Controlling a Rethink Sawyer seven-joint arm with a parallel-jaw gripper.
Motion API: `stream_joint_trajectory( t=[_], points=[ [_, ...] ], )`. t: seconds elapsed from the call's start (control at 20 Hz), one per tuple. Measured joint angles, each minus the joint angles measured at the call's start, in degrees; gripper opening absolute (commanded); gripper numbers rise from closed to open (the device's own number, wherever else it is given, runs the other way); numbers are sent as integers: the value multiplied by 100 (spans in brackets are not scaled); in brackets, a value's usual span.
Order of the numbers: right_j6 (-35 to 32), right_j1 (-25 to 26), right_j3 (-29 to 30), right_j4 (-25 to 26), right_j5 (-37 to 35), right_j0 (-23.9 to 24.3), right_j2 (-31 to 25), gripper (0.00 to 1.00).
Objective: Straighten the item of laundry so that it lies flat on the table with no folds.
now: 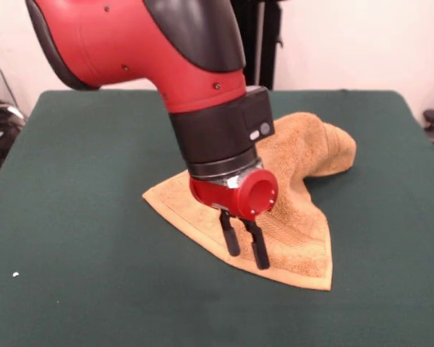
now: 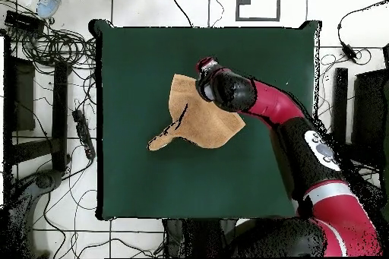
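The towel [image 1: 275,191] lies near the middle of the table [image 1: 79,217], still folded into a rough triangle; its flat part spreads toward the camera in the front view, while a rolled, bunched end rises at the far right of that view; the gripper [image 1: 244,246] hangs directly over the flat front part, close to the hemmed front edge, its two black fingers [image 1: 260,249] slightly apart and pinching nothing; the tips seem at or just above the cloth, though contact is unclear; the bunched end trails away behind the tool; bare green table surrounds the towel on every side, leaving ample room to drag a corner outward.
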State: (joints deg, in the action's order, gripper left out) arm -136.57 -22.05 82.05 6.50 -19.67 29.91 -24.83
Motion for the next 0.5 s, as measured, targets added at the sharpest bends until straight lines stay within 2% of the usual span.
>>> stream_joint_trajectory(
  t=[0.5],
  points=[
    [0,-31,581,4,249,-27,-105,100]
  ],
)
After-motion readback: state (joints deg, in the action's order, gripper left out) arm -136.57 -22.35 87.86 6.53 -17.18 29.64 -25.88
